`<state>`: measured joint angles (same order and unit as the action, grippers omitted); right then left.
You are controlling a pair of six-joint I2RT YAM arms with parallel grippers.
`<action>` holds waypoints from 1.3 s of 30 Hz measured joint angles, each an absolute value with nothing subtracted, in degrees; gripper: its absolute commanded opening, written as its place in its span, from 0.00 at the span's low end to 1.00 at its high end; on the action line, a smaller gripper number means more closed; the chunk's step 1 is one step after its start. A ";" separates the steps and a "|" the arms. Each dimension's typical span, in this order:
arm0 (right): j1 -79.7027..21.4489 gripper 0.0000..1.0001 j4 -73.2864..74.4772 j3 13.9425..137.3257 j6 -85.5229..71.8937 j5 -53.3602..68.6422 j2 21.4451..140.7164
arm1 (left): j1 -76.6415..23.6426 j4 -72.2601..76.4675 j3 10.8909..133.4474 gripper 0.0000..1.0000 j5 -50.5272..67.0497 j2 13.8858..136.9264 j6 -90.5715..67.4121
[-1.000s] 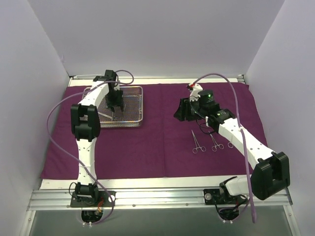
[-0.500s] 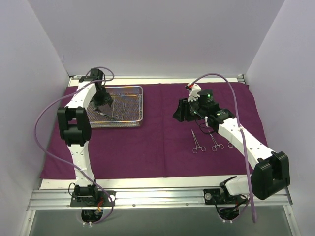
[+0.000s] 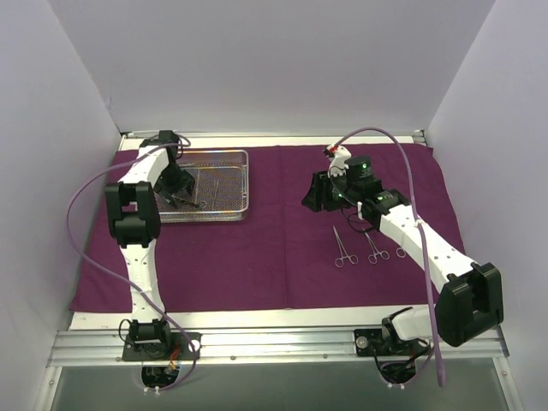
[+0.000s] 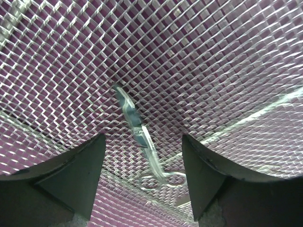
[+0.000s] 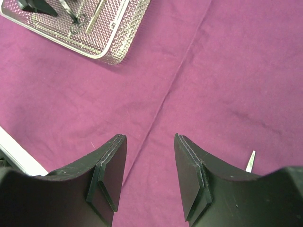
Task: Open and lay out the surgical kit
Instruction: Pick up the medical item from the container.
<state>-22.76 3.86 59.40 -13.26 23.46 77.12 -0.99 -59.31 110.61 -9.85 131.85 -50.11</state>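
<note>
The deep-purple cloth [image 3: 274, 248] lies spread flat over the table. On its far left stands the wire-mesh tray [image 3: 235, 210]. My left gripper [image 3: 177, 190] is down inside the tray's left part. It is open [image 4: 143, 138], and a steel instrument [image 4: 138, 128] lies loose on the mesh between its fingers, ring handles toward the camera. A slim instrument [image 3: 214, 184] lies further right in the tray. Three instruments [image 3: 344, 247] lie side by side on the cloth at the right. My right gripper [image 3: 315, 193] hovers open and empty [image 5: 150, 138] over bare cloth.
White walls close in the table at the back and both sides. A metal rail [image 3: 274, 342] runs along the near edge, carrying both arm bases. In the right wrist view the tray [image 5: 108, 47] is at top left and an instrument tip [image 5: 250, 161] at lower right.
My left gripper has moved from the tray's middle to its left part and its jaws have opened wider. The right arm has stayed where it was.
</note>
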 measured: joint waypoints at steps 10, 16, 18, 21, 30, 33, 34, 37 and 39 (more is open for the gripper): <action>-21.67 0.45 4.01 59.40 -13.19 23.46 78.28 | -0.36 -61.69 113.73 0.30 -9.56 133.84 -52.12; -21.67 0.45 3.99 59.40 -13.19 23.46 78.56 | 0.60 -61.01 113.69 0.03 -7.62 133.84 -51.86; -21.67 0.45 3.99 59.40 -13.06 23.46 78.65 | 0.95 -60.88 113.58 0.02 -6.66 133.84 -51.42; -21.74 0.45 4.08 59.64 -12.45 23.44 79.33 | 1.21 -60.27 113.19 0.02 -5.43 133.64 -50.09; -22.22 0.41 3.27 65.89 -10.85 23.40 85.86 | 0.89 -54.94 110.69 0.02 -3.42 130.19 -42.68; -22.24 0.38 2.72 68.86 -10.90 23.62 89.10 | 0.75 -53.52 110.69 0.02 -2.70 127.94 -40.99; -22.35 0.38 2.66 69.87 -10.92 23.70 90.26 | 0.71 -53.19 110.69 0.02 -2.55 127.04 -40.60; -22.85 0.38 2.55 72.25 -10.98 23.94 93.38 | 0.69 -52.45 110.69 0.02 -2.26 124.46 -39.51; -23.42 0.39 2.50 72.79 -11.07 24.12 94.39 | 0.69 -52.03 110.67 0.02 -1.87 123.17 -38.76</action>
<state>-23.42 2.50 72.79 -11.07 24.12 94.39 0.69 -52.03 110.67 -1.87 123.17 -38.76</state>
